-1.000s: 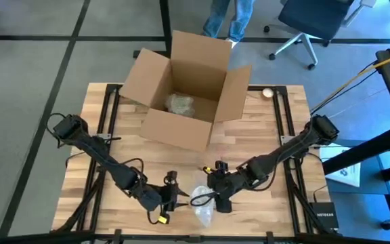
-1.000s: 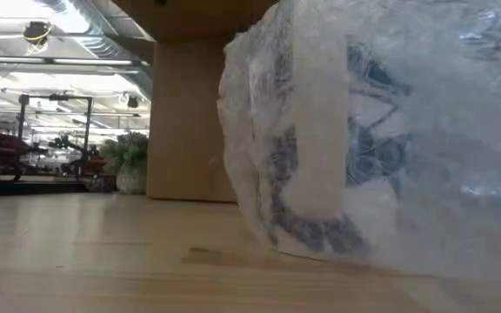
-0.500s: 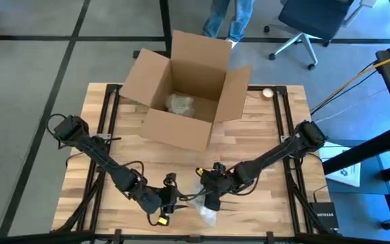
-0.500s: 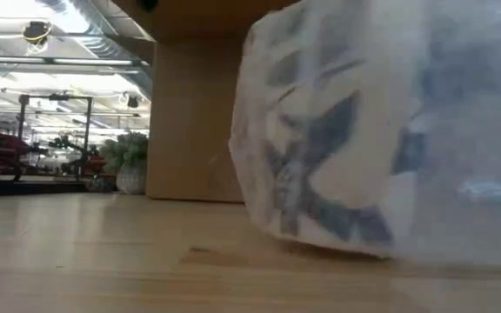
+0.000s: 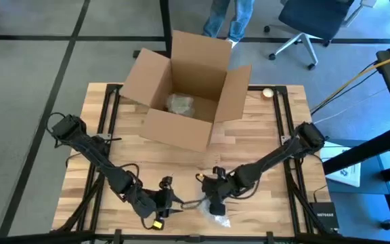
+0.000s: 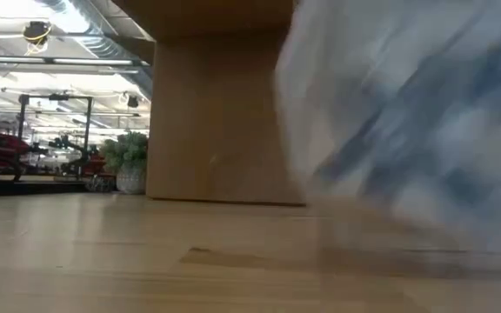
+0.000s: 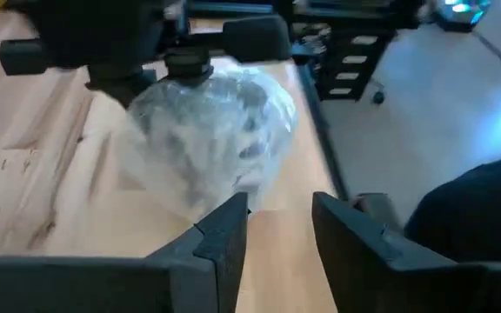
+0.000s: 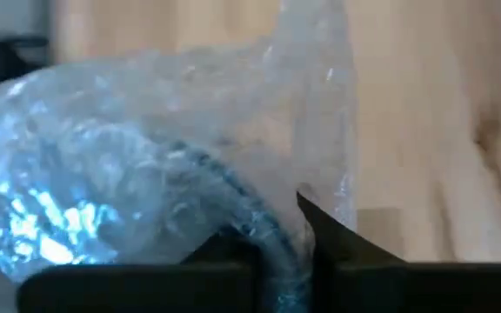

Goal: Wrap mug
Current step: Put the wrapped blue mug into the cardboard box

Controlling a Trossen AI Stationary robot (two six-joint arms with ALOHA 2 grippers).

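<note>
Above the near edge of the tabletop point(image 5: 263, 129), close to its middle, you have the mug point(image 7: 211, 139) held up, swaddled in clear bubble wrap point(image 8: 146, 174), its blue pattern showing through the plastic. Your right gripper point(image 5: 215, 200) is on top of it: in the right wrist view its two dark fingers point(image 8: 342, 239) sit tight against a fold of the wrap and the mug's rim, so the jaws are pinching the wrapped bundle. A loose tail of wrap sticks out past the gripper toward the table's front edge.

Your left gripper point(image 7: 277, 230) sits just beside the bundle on its left, apart from it. Its jaws are spread with a clear gap between them and nothing in that gap; the wrapped mug is directly ahead of them in the left wrist view, with the right gripper's dark body over it.

In the low view the bundle fills the right side as a pale blur (too smeared to read any detail).

Behind, at the far side of the tabletop, an open cardboard box point(image 5: 181, 102) stands with flaps up and a crumpled wad point(image 5: 179, 104) lying inside. A small round object point(image 5: 268, 93) rests near the far right corner.
</note>
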